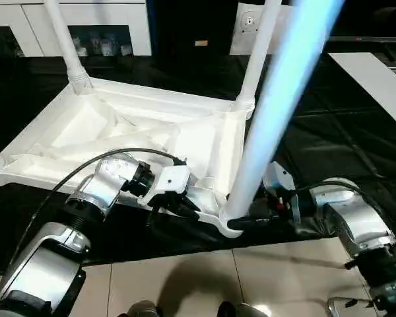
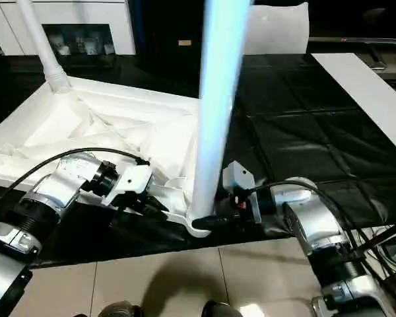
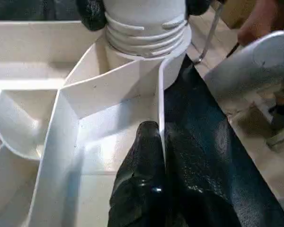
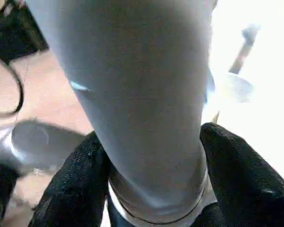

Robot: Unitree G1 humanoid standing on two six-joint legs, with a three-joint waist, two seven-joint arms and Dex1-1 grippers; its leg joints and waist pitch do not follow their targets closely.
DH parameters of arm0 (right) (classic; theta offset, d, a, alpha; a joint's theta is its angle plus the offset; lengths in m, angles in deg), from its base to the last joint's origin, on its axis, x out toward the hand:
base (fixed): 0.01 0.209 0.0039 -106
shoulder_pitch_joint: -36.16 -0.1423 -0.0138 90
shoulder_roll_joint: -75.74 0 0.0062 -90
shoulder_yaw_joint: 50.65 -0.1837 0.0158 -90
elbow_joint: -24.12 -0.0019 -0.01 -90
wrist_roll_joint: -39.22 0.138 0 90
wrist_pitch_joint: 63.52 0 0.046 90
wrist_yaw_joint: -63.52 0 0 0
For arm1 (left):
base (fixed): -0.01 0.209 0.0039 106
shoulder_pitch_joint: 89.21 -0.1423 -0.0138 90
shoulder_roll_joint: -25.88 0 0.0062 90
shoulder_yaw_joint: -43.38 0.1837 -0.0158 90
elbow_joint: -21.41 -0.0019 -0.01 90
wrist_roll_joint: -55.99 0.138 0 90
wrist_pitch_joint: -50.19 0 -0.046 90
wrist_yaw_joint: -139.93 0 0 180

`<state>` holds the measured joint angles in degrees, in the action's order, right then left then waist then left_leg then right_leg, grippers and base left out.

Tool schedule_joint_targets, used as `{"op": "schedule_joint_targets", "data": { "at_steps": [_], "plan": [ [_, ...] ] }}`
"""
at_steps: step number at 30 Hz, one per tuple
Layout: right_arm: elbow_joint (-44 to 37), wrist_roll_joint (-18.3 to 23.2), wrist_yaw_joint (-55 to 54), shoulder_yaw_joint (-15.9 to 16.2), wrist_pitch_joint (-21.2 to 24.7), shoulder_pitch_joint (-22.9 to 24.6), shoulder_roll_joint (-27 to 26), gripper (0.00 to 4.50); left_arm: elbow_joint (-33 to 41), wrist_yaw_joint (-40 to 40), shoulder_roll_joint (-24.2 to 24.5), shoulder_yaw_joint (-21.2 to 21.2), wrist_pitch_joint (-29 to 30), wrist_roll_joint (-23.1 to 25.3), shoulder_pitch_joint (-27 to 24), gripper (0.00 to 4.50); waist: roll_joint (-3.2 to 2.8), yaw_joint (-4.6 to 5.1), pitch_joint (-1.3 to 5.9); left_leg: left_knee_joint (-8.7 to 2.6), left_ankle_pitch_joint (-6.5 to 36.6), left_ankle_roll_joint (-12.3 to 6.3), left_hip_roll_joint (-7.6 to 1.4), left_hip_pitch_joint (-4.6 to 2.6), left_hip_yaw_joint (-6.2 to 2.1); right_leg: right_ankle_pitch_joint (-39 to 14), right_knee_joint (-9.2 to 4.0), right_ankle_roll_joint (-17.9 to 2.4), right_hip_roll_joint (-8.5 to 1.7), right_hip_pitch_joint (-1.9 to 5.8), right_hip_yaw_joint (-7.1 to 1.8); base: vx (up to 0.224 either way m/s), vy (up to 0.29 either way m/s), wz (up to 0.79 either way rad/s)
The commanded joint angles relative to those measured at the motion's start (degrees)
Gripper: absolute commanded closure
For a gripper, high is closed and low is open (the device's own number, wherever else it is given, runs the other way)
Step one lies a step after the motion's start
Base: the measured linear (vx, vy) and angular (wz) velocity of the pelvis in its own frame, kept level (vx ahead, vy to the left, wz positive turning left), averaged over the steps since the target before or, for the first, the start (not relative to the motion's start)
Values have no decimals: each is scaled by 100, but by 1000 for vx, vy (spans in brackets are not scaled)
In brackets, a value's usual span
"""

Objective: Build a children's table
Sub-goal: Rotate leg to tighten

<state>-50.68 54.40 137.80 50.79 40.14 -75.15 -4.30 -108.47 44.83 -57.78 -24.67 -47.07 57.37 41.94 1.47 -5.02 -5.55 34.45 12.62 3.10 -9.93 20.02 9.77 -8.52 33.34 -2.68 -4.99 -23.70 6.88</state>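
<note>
The children's table top (image 1: 119,125) lies upside down on a black mat, its ribbed underside facing up. Legs stand in the far left socket (image 1: 67,49) and the far right socket (image 1: 256,59). A third leg (image 1: 277,112) rises from the near right corner socket (image 1: 230,224), close to the camera. My left gripper (image 1: 185,206) is shut on the thin rim wall (image 3: 161,101) beside that corner. My right gripper (image 2: 210,222) is closed around the base of the near leg (image 4: 146,104), one black finger (image 4: 80,179) on each side and touching it.
White cabinets with glass doors (image 1: 86,26) stand along the back. A flat white panel (image 1: 376,79) lies on the mat at the right. The black mat (image 1: 330,139) ends at a tiled floor (image 1: 204,277) just in front of me.
</note>
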Motion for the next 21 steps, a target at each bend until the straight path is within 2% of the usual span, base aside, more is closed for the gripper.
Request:
{"op": "schedule_joint_targets", "data": {
  "at_steps": [1,5,6,7,8,9,10,12,13,15,17,19,20,21],
  "plan": [
    [-302,265,-458,-35,339,128,-313,189,191,-595,-193,-78,386,59,-11,450,33,35,451,-394,284,-537,-378,2,-71,-1706,-357,-1042,-470,389,-387,0,0,0],
    [-505,36,-2069,-144,774,460,-1201,194,481,-1748,-694,-295,1243,119,-79,450,26,112,391,-440,633,-230,-326,-25,-90,-2563,-495,-720,-464,351,-357,0,0,0],
    [-479,-32,-2437,-163,896,469,-1442,195,528,-2019,-834,-326,1392,167,-82,450,15,170,376,-450,786,-140,-307,-27,-108,-2950,-545,-562,-459,366,-322,0,0,0],
    [-479,-32,-2437,-163,896,469,-1442,196,528,-2019,-834,-326,1392,167,-82,450,23,217,364,-453,864,-118,-303,-33,-104,-3073,-578,-501,-450,351,-317,0,0,0],
    [-381,-119,-2914,-209,1034,426,-1778,196,562,-2394,-1031,-387,1613,213,-73,450,39,275,349,-452,1048,-89,-291,-35,-121,-3353,-619,-391,-454,357,-291,0,0,0],
    [-329,-164,-3154,-236,1096,391,-1944,196,586,-2589,-1132,-429,1772,223,-63,450,14,340,323,-442,1274,-49,-275,-73,-139,-3624,-683,-311,-456,320,-259,0,0,0],
    [-219,-226,-3438,-268,1102,324,-2138,196,579,-2818,-1251,-467,1885,248,-38,450,26,385,333,-428,1383,-76,-245,-86,-152,-3810,-731,-188,-460,341,-225,0,0,0],
    [-1,-335,-4040,-369,1185,172,-2508,196,575,-3279,-1485,-546,2119,309,16,450,7,440,338,-428,1430,-85,-252,-91,-164,-3812,-754,-181,-471,320,-204,0,0,0],
    [14,-342,-4065,-372,1187,161,-2522,196,572,-3301,-1497,-551,2127,310,20,450,2,465,335,-431,1469,-89,-253,-87,-175,-3803,-758,-175,-464,323,-189,0,0,0],
    [661,-643,-5058,-470,1101,-362,-3102,196,471,-4220,-1959,-736,2432,417,193,450,-3,552,345,-453,1532,-122,-276,-68,-193,-3554,-734,-249,-455,339,-181,0,0,0],
    [710,-625,-5157,-525,1009,-451,-3198,196,462,-4353,-2021,-754,2454,476,224,450,-24,603,338,-451,1718,-134,-272,-94,-201,-3534,-759,-267,-450,321,-171,0,0,0],
    [720,-598,-5197,-579,936,-504,-3261,196,460,-4436,-2055,-758,2459,523,242,450,-17,623,364,-459,1624,-232,-273,-79,-186,-3258,-731,-362,-459,335,-215,0,0,0],
    [658,-598,-5148,-660,805,-511,-3269,141,506,-4405,-2033,-716,2398,584,224,450,-31,612,385,-470,1470,-297,-290,-54,-181,-2990,-689,-458,-467,353,-248,0,0,0],
    [625,-612,-5117,-685,756,-494,-3249,127,530,-4350,-2005,-690,2360,599,205,450,-23,602,416,-469,1223,-350,-304,-25,-170,-2541,-618,-613,-471,369,-294,0,0,0]
  ]
}}
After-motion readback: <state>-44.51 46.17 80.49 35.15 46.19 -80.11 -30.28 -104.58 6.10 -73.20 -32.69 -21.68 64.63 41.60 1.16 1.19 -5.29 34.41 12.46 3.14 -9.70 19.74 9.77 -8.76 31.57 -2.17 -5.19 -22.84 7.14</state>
